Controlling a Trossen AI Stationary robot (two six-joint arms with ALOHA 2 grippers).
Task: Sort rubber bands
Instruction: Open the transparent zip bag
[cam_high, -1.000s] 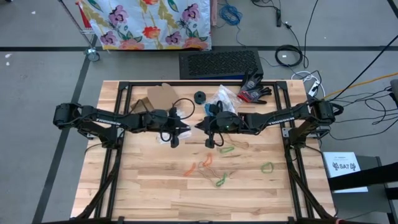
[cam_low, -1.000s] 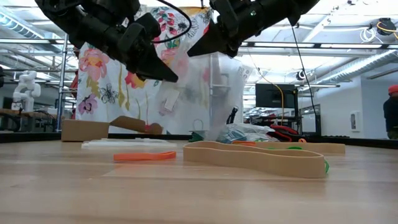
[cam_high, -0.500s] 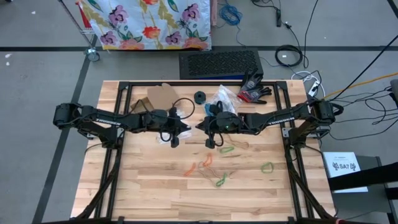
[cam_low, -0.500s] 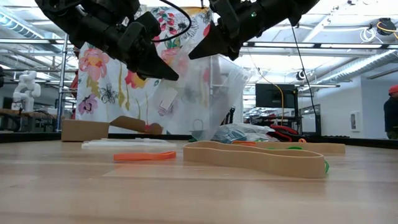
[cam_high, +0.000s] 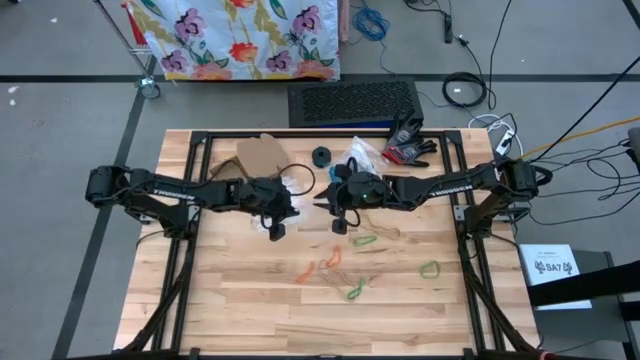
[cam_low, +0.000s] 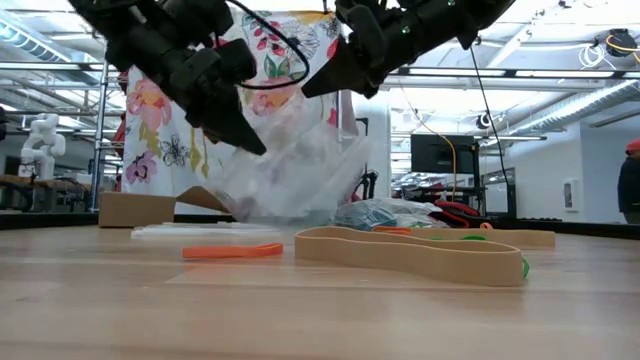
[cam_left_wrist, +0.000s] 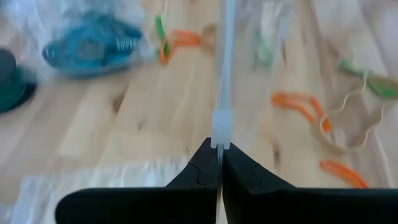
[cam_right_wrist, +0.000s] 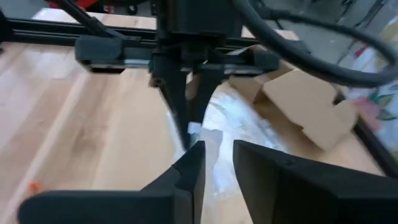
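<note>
**Two grippers meet over one clear bag**

Both arms reach in over the middle of the wooden table, their tips nearly meeting above the boards. The left gripper has its fingers pressed together on the sealed edge of a clear plastic bag, which hangs from it, crumpled, with its lower end down by the tabletop. The right gripper sits just across from it, its fingers parted a little with nothing between them.

The rubber bands lie loose on the wood on the near side of the grippers: orange, green and tan loops scattered close together, with one green loop off on its own toward the right arm's side. From table height, a wide tan band lies flat up front, an orange one beside it.

A cardboard piece lies toward the far edge.
</note>
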